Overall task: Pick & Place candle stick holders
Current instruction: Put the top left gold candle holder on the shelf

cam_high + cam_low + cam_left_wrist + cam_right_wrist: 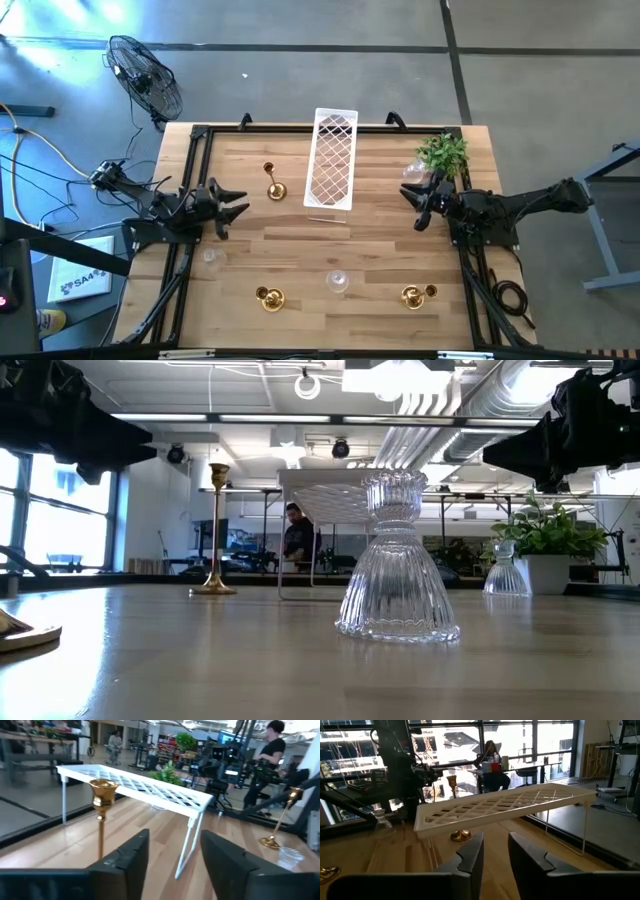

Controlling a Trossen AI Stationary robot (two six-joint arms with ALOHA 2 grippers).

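A tall gold candle stick holder stands on its round base left of the white lattice tray; it also shows in the left wrist view and the low view. Two more gold holders and a clear glass one stand near the front edge. Other glass holders stand at the left and by the plant. My left gripper hovers open at the table's left, pointing level at the tray. My right gripper hovers open at the right, also facing the tray.
The tray stands on thin wire legs between the two grippers. A small green plant sits at the far right corner. A fan stands on the floor beyond the table's left. People show in the room behind.
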